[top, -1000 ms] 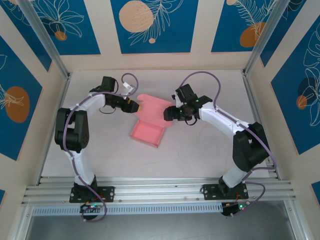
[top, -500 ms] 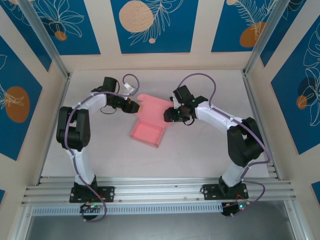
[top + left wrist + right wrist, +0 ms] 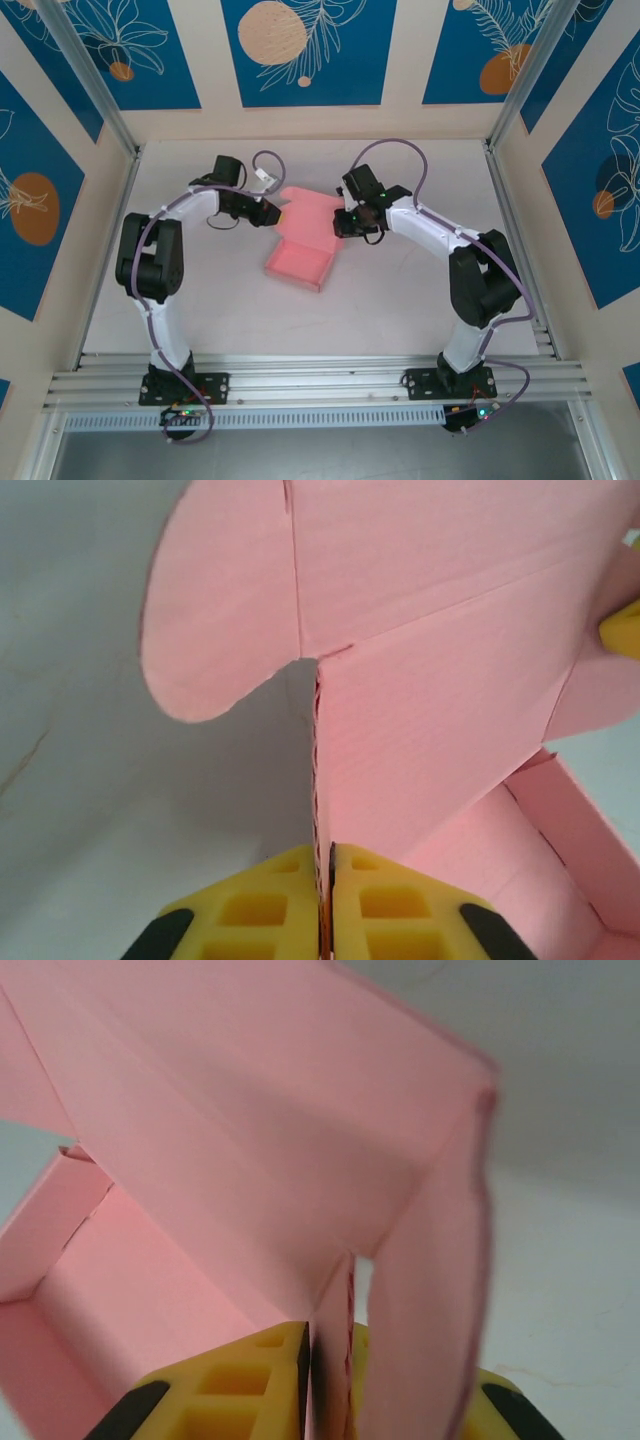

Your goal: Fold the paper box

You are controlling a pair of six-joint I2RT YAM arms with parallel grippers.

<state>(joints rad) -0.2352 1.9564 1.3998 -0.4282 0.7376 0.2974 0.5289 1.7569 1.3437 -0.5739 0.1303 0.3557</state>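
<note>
Left fingers (image 3: 250, 910) seemingly clamp and right fingers (image 3: 240, 1380) straddle paper box (image 3: 298, 262) flaps.

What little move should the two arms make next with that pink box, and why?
Probably swing both together toward the near edge, easing the lid down over the tray. The left gripper is shut on one side of the raised lid of the paper box, the right gripper is still part open around the other, and the tray lies open, so closing it looks next.

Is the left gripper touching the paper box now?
Touching. The left wrist view shows it: the left gripper pinches a thin pink edge of the paper box between its yellow pads, no gap.
</note>
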